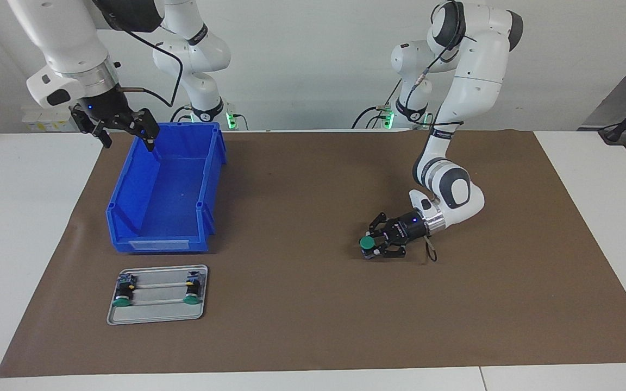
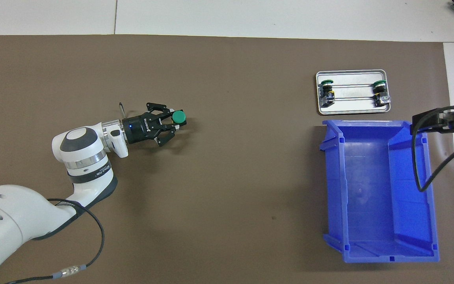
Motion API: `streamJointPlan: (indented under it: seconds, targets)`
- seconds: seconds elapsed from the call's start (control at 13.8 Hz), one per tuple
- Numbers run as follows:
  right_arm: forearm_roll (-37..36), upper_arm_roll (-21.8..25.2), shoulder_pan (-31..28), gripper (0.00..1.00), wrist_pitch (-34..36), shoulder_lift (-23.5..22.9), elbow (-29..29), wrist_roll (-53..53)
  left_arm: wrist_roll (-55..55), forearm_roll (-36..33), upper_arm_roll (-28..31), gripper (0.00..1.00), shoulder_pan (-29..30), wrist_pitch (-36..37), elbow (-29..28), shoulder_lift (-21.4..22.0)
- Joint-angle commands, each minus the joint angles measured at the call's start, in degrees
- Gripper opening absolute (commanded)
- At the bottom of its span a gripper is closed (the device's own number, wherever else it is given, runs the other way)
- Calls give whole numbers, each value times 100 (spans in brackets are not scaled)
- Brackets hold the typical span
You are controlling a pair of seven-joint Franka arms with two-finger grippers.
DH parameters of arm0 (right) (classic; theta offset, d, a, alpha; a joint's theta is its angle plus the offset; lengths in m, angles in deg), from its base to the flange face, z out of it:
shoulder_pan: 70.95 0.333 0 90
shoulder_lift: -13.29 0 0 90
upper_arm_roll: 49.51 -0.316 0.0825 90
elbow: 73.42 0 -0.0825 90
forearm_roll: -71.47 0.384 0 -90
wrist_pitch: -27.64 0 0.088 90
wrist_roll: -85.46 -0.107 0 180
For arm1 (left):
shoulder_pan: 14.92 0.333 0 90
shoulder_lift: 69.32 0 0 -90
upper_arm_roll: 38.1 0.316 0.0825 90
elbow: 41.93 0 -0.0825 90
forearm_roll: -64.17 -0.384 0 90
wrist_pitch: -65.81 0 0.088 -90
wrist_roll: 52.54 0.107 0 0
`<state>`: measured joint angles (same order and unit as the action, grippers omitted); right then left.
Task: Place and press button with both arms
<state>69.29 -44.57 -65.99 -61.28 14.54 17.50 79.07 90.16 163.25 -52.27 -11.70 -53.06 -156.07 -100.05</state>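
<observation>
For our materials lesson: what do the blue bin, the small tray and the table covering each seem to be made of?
Blue bin: likely moulded plastic, with an even saturated colour, a slight gloss and ribbed walls.
Small tray: probably metal, a pale silver-grey sheet with a rolled rim and a dull shine.
Table covering: perhaps paper or thin mat, flat, matte brown and faintly wrinkled.
</observation>
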Motion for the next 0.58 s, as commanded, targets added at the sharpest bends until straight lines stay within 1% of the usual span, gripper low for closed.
streamJointPlan:
  seconds: [0.0, 0.14, 0.22, 0.36, 0.51]
  targets:
    - [-2, -29, -38, 100, 111, -2, -65, 94, 171, -169, 82, 0, 82, -136, -64, -65]
    - [-2, -29, -38, 100, 111, -2, -65, 94, 171, -170, 91, 0, 82, -145, -73, -65]
    - [-2, -29, -38, 100, 111, -2, -65, 94, 171, -178, 91, 3, 82, -145, -73, -65]
    - [-2, -29, -38, 100, 111, -2, -56, 94, 171, -178, 91, 15, 82, -154, -65, -65]
    - [-2, -29, -38, 100, 111, -2, -65, 94, 162, -178, 91, 24, 82, -163, -65, -57]
